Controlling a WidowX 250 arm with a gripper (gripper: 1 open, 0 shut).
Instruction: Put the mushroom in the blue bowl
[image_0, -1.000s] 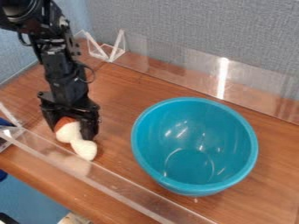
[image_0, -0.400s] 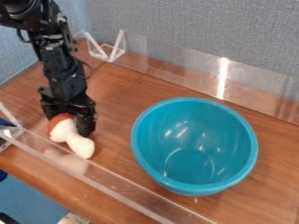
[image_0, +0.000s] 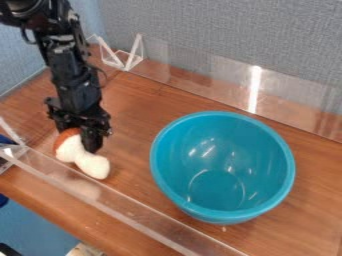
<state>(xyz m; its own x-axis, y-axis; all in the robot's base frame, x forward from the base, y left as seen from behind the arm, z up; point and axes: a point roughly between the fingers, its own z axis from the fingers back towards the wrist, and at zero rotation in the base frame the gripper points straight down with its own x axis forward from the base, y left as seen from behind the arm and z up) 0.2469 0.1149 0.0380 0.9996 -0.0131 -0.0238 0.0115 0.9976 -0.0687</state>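
The mushroom (image_0: 78, 156) lies on its side on the wooden table, near the left front. Its orange-brown cap (image_0: 64, 147) points up-left and its cream stem (image_0: 92, 166) points down-right. My gripper (image_0: 82, 140) points straight down over it. The black fingers (image_0: 102, 138) are drawn in on the cap end of the mushroom, which still rests on the wood. The fingertips are partly hidden behind it. The blue bowl (image_0: 274, 150) stands empty to the right, about a hand's width from the mushroom.
A clear plastic wall (image_0: 147, 222) runs along the table's front edge, close to the mushroom. More clear panels (image_0: 254, 85) stand at the back. A triangular plastic bracket (image_0: 127, 55) is at the back left.
The jaws stood wide around the mushroom and have now closed in on it. The mushroom has shifted slightly to the left. The arm has barely moved.
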